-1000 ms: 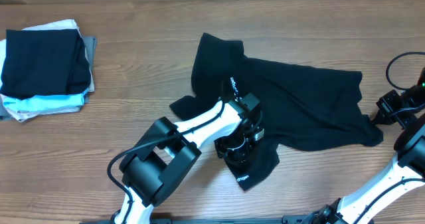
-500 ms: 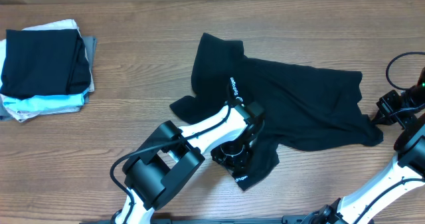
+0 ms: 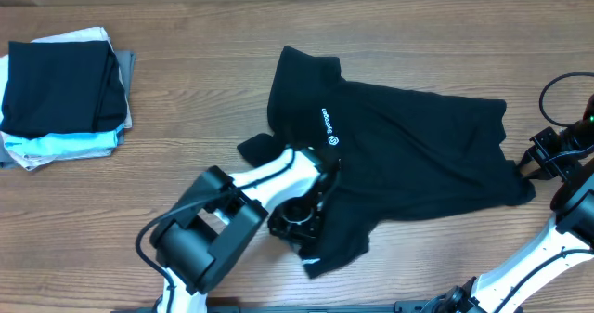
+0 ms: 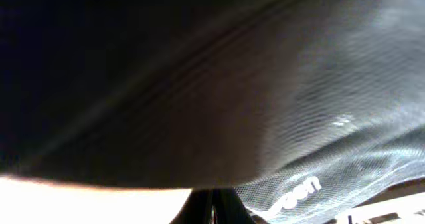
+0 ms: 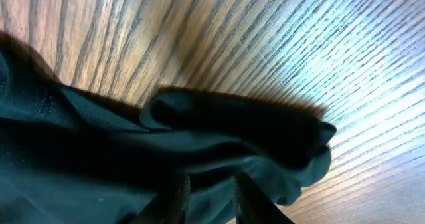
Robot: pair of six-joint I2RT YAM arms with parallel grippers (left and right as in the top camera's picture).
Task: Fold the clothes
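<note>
the black t-shirt (image 3: pixel 418 146) lies rumpled, logo up, right of centre on the table (image 3: pixel 186 183), too creased to fold yet. the left pincer (image 3: pixel 299 228) is closed on its near left sleeve, probably to spread it, with the arm reaching in low from the near edge. the right pincer (image 3: pixel 531 164) sits at the shirt's right corner, fingers (image 5: pixel 178 199) slightly apart over a fold. i cannot tell whether it grips.
</note>
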